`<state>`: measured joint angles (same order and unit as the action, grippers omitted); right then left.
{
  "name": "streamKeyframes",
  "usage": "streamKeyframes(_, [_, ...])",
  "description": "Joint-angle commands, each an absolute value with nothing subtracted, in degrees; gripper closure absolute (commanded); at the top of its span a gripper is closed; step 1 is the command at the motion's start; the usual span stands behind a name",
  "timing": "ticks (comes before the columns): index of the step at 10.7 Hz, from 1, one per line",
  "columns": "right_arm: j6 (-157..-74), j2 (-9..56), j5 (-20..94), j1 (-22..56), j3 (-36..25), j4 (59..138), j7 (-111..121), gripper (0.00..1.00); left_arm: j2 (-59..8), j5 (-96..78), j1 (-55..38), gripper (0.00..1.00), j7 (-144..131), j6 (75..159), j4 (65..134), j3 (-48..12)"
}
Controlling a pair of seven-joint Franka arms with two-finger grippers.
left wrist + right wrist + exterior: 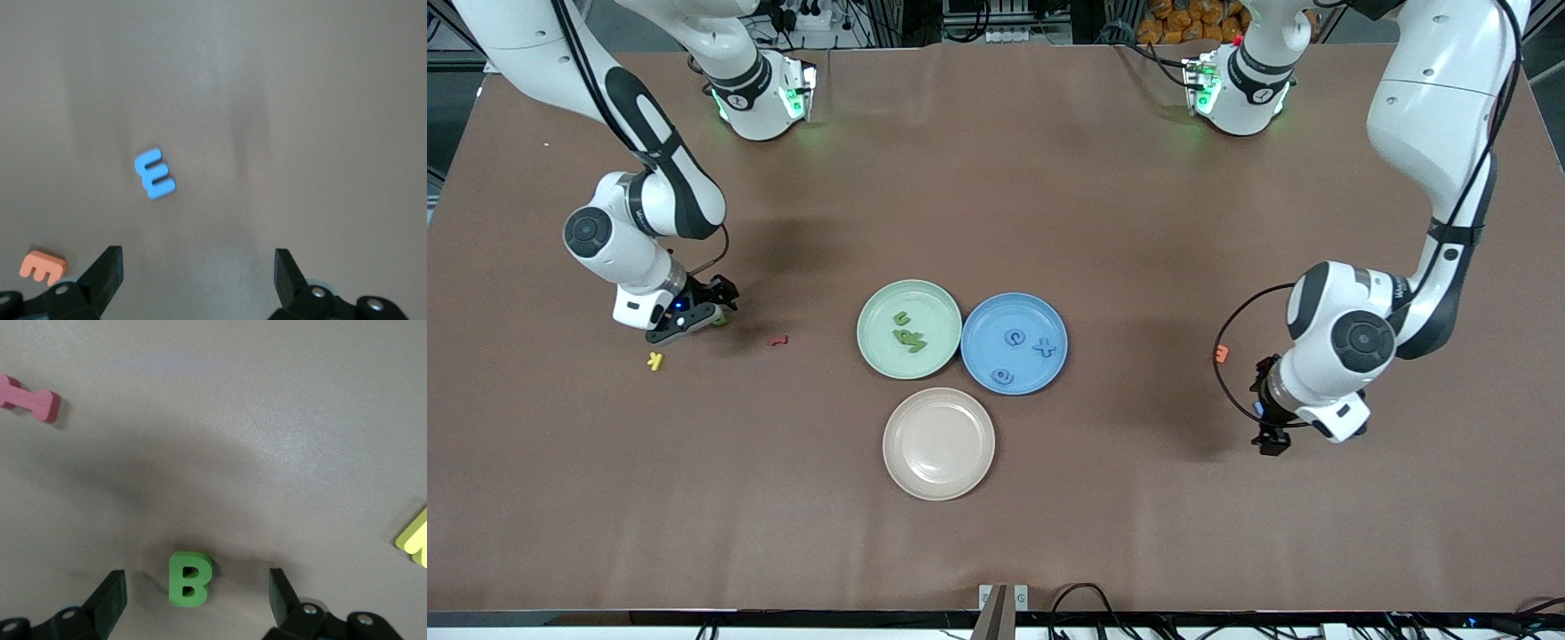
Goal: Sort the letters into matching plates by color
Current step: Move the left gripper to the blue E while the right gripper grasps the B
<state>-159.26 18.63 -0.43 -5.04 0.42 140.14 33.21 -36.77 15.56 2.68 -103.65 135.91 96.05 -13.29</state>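
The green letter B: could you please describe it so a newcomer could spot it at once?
Look toward the right arm's end of the brown table, where the right gripper hangs low. The small chunky green letter B lies between its open jaws, the only green piece beside pink and yellow letters.

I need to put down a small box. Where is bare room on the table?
The table is bare between the beige plate and the camera's edge. It is crowded around the green plate and blue plate, which touch.

Table covering is presenting as matt brown sheet, smooth. Green plate, blue plate and beige plate are showing matt plastic-like finish. Green letter B is appearing foam-like, matt. Arm shells are looking glossy white.
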Motion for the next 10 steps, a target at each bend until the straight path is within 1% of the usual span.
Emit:
streamKeyframes(1, [-160.4, 18.8, -2.5, -6.0, 1.1, 140.5, 33.6, 0.26, -37.3, 14.2, 3.5, 0.00, -111.3, 134.6, 95.7, -11.9])
streamKeyframes(2, [-160.4, 18.8, -2.6, -6.0, 1.1, 140.4, 33.6, 0.30, -37.9, 13.4, 3.6, 0.00, -112.6, 134.6, 95.6, -11.3])
streamKeyframes(3, [-160.4, 18.8, -2.6, -6.0, 1.1, 140.4, 33.6, 0.41, -38.6, 12.8, 3.6, 0.00, -114.0, 134.6, 95.4, -10.7])
streamKeyframes(4, [-160.4, 18.8, -2.7, -6.0, 1.1, 140.3, 33.6, 0.46, -39.4, 12.4, 3.6, 0.00, -115.0, 134.6, 95.0, -10.7])
streamKeyframes(5, [-160.4, 18.8, -2.7, -5.9, 1.1, 140.2, 33.6, 0.48, -39.9, 10.7, 3.6, 0.00, -116.3, 134.6, 94.8, -10.7])
streamKeyframes(8, [-160.4, 18.9, -2.7, -5.9, 1.1, 139.7, 33.6, 0.65, -41.0, 9.6, 3.5, 0.00, -120.7, 134.6, 94.2, -10.3])
streamKeyframes(10, [-160.3, 18.9, -2.6, -5.9, 1.1, 139.5, 33.5, 0.71, -41.0, 9.9, 3.5, 0.00, -122.3, 134.7, 94.2, -10.2])
